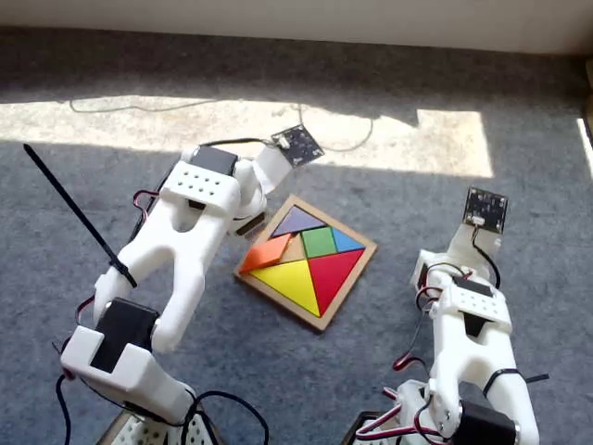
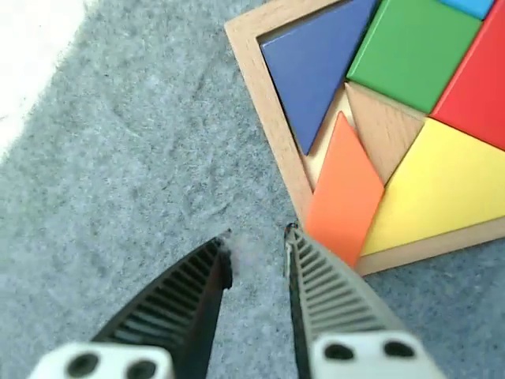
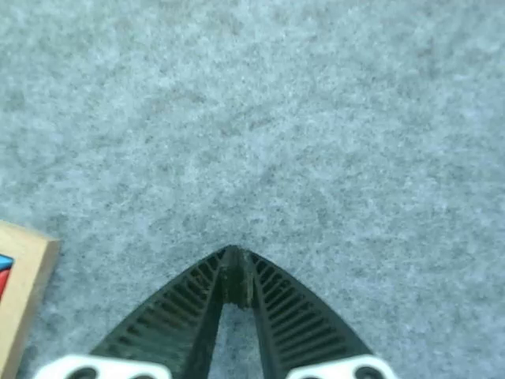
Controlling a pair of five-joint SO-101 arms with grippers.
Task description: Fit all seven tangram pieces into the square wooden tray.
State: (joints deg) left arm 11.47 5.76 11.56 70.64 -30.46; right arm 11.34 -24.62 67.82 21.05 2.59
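The left gripper (image 2: pixel 257 237) hangs low over the grey carpet (image 2: pixel 118 158), its ribbed fingers a narrow gap apart and holding nothing, just beside the near edge of the square wooden tray (image 2: pixel 248 71). One fingertip is all but touching the orange parallelogram (image 2: pixel 347 189), which lies slantwise with its near end riding over the tray's rim rather than seated inside. Next to it shows a bare-wood triangle (image 2: pixel 383 134); whether that is a piece or the tray floor cannot be told. Beyond, lying flat inside, are the dark blue triangle (image 2: pixel 316 63) in the corner, the yellow triangle (image 2: pixel 450 181) along the near edge, the green square (image 2: pixel 414 47) and the red triangle (image 2: pixel 481 87), with a light blue triangle (image 1: pixel 346 241) at the far edge. Well apart on the tray's other side, the right gripper (image 3: pixel 237 260) is pressed closed and empty above the carpet, near a tray corner.

The job looks nearly finished, with the orange piece the step in hand. It would go best with a fingertip set low against the overhanging end, pushing slowly inward and turning the piece until its short sides run along the blue and yellow triangles, so it drops in. A hard shove could slide the tray or lift its neighbours.
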